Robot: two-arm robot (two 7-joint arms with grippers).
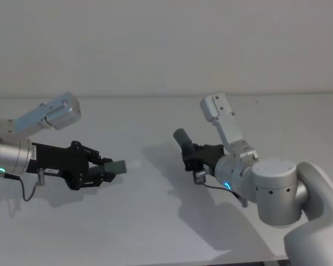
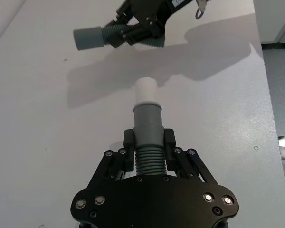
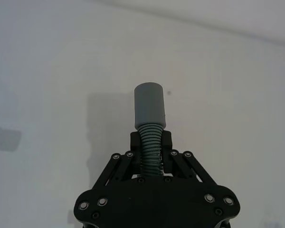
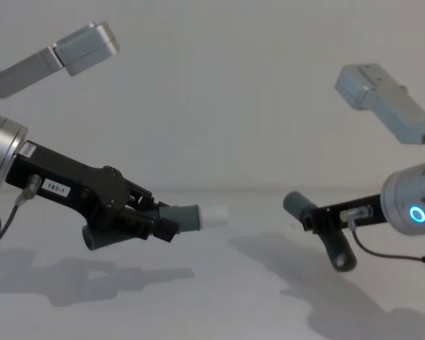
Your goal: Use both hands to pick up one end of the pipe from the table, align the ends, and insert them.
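Now both pieces hang above the table [image 1: 155, 233], well apart. The left gripper [image 1: 106, 169] pinches the white-tipped piece [image 1: 118, 166] on its ribbed middle, and the right gripper [image 1: 192, 158] pinches the cuffed piece [image 1: 181, 136] likewise. Light, probably bendy at the ribs; the smooth collars look stiffer to hold.

The left claw [image 1: 106, 169] reached inward, fingers clamped on the plug piece [image 1: 118, 166], left wrist [image 1: 11, 156] behind it. Opposite and well apart, the right claw [image 1: 191, 156] gripped the cuff piece [image 1: 182, 136], right wrist [image 1: 238, 169] behind.
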